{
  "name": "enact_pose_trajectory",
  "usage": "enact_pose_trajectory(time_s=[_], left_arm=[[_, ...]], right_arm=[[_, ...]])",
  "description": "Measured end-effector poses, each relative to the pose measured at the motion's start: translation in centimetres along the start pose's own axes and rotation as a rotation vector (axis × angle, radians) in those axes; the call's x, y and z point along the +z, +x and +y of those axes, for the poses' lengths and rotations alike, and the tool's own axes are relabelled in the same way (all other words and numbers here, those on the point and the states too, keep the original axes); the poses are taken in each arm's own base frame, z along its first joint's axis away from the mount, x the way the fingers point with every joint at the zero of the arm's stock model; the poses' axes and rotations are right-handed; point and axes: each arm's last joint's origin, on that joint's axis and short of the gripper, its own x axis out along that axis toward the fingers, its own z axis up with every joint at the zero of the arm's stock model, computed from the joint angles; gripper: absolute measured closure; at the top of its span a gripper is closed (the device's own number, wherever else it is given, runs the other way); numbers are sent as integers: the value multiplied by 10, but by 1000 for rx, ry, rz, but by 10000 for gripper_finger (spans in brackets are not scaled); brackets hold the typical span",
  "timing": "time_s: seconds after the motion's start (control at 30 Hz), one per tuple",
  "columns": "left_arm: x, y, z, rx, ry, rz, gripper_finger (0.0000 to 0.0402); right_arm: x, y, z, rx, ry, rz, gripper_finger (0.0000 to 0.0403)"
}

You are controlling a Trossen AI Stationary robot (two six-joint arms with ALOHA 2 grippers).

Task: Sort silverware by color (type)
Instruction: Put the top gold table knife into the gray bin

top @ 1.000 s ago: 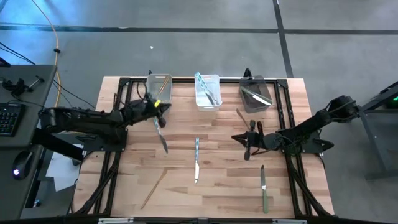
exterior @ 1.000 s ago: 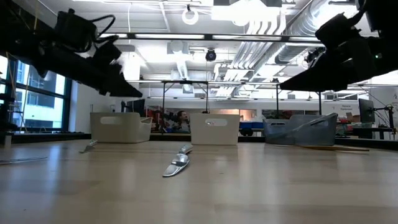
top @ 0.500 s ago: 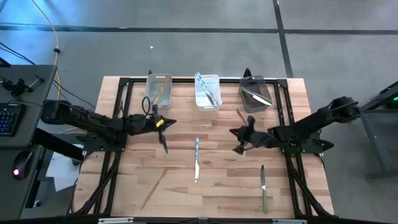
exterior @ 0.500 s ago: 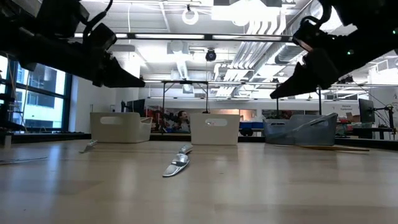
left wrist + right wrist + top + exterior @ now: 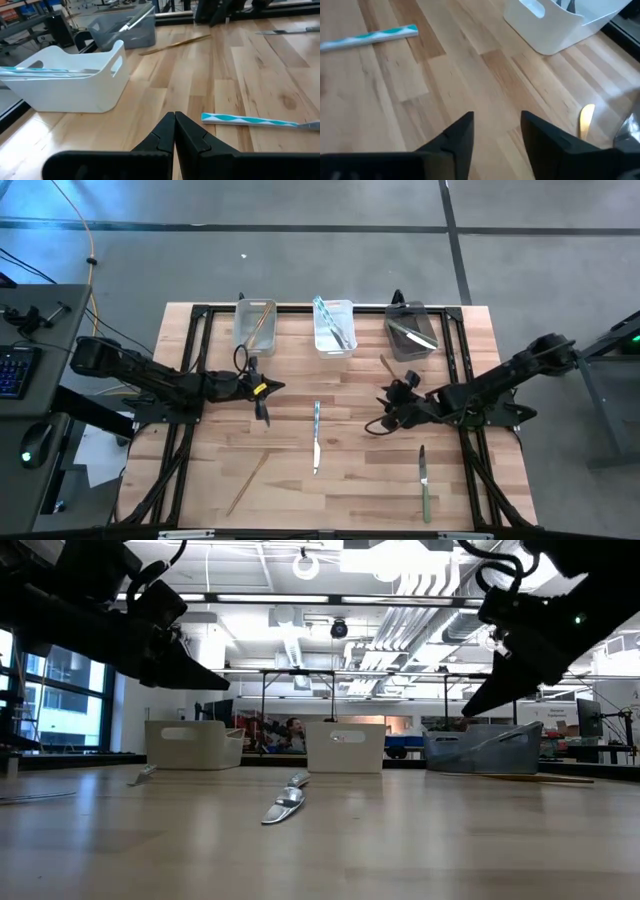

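From above, the left gripper [image 5: 262, 388] is now hanging over the table [image 5: 200, 470] down-picture of where it was a second ago, when it hovered just below the left bin [image 5: 254, 326]; its fingers are pressed together and holding nothing, though a dark knife [image 5: 263, 408] is lying on the boards just beneath the tips. The right gripper [image 5: 385, 418] is still near its earlier spot, up-picture of the bare wood between the teal-handled knife [image 5: 316, 436] at the middle and the grey-green knife [image 5: 424, 482] near the right front. A gold piece [image 5: 247, 480] is lying at the left front and another gold piece [image 5: 386, 365] just below the grey bin [image 5: 410, 332]; apart from the knives on the boards, the rest of the silverware is already resting in the three bins, with teal ones in the white bin [image 5: 334, 328]. From table height, both arms are hanging above the wood, neither carrying anything, and the teal-handled knife's blade [image 5: 284, 805] is pointing at the camera. In the left wrist view the fingers [image 5: 192, 137] are meeting in a tight seam, the teal handle [image 5: 250, 120] lying just ahead. In the right wrist view the fingers [image 5: 460, 135] are now standing spread with bare wood between them, having been closed a moment earlier, so this arm is probably readying for its next pick, perhaps the teal handle [image 5: 375, 36] ahead.
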Motion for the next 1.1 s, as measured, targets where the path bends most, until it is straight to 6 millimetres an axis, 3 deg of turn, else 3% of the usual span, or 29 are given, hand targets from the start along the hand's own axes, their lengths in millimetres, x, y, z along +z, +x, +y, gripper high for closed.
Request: enact_pose_trajectory(time_s=[0.23,0.43,1.1], left_arm=[[0,0,-3,-13,5,1,401],[0,-1,-5,-25,8,-1,401],[-2,-1,-6,-33,-2,20,401]], right_arm=[[12,-11,5,-18,27,47,236],[10,-13,-1,-74,64,115,236],[-5,4,-38,-204,341,408,236]])
